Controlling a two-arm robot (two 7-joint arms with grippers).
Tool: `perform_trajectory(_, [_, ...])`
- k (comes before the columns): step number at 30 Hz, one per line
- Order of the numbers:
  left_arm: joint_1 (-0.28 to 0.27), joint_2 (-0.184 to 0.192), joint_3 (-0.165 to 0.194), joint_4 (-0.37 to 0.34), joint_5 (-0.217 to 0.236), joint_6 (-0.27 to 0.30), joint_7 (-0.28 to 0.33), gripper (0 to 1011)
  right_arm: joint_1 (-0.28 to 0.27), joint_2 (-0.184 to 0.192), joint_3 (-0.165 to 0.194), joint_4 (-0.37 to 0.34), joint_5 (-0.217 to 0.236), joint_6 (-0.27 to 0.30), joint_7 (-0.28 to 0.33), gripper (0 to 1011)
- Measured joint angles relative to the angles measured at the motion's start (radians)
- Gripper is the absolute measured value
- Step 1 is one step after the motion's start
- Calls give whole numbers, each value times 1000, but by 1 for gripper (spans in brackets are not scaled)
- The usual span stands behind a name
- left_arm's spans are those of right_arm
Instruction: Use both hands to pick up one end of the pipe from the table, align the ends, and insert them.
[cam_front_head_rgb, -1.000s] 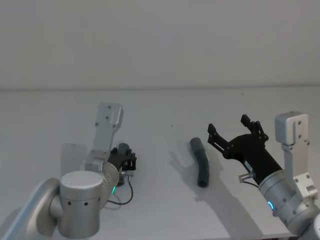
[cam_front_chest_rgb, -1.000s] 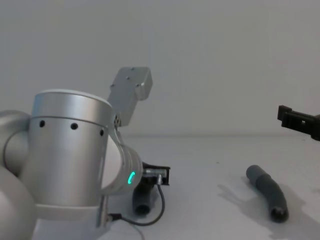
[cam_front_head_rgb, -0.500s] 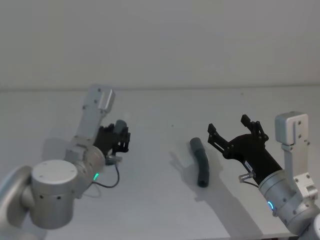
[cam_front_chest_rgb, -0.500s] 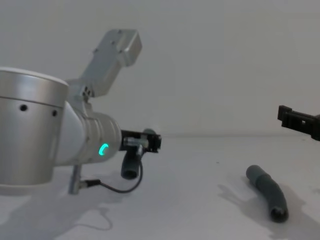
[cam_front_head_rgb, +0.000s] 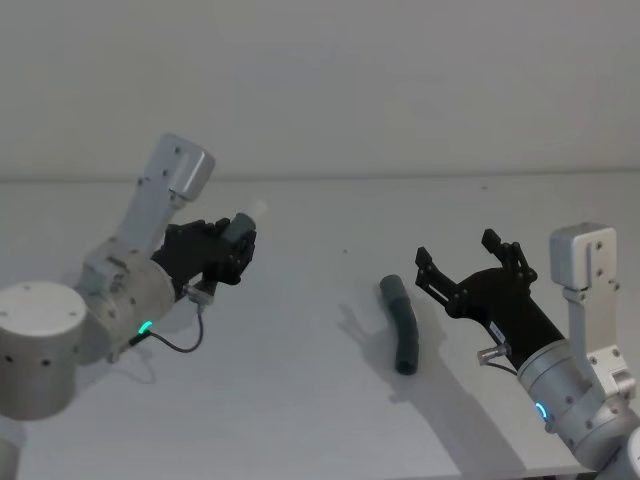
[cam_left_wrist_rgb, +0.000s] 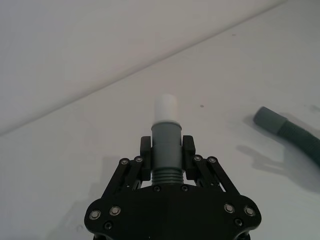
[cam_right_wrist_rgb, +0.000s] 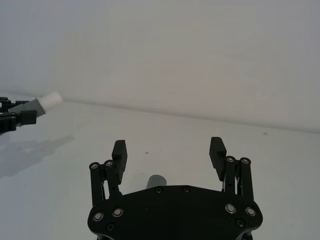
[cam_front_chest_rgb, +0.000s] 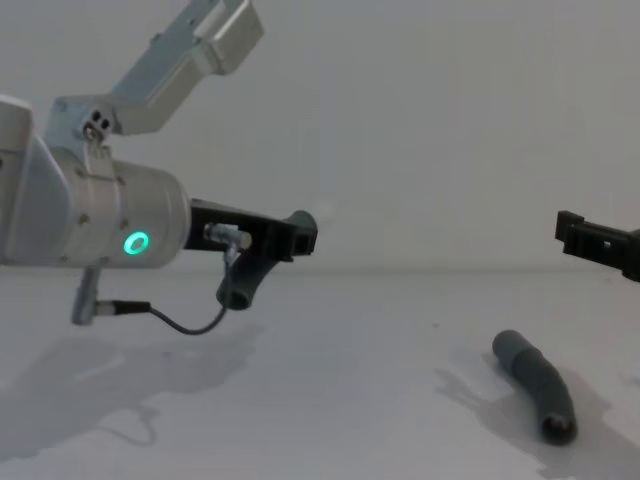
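Between the jaws of the left gripper (cam_left_wrist_rgb: 166, 150) sits the white-tipped pipe piece (cam_left_wrist_rgb: 165, 142). The jaws are closed on its smooth grey collar from both sides. Its white tip (cam_left_wrist_rgb: 165, 107) juts forward past the fingertips, and the ribbed part runs back under the palm. In the chest view the ribbed part curves down behind the jaws and its lower end hangs clear of the bench (cam_front_chest_rgb: 330, 420).

The jaws of the right gripper (cam_right_wrist_rgb: 168, 150) are spread wide with nothing between them, and they hover above the bench. Just beyond and below them the second pipe piece (cam_front_head_rgb: 403, 325) lies flat on the bench. Its smooth cuff (cam_front_head_rgb: 389, 288) is at the far end, and it lies well apart from the left gripper's jaws.
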Motion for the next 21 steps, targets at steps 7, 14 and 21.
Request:
perform_trajectory(7, [-45,72,14,5,-22,-2,-134,327,0,0,0,0,0,0,0,1003])
perform_trajectory(14, [-103,153,43,28,-45,-2,-281,327,0,0,0,0,0,0,0,1003])
perform_trajectory(21, [-155,213,76,56,-60,-4,-415,327,0,0,0,0,0,0,0,1003])
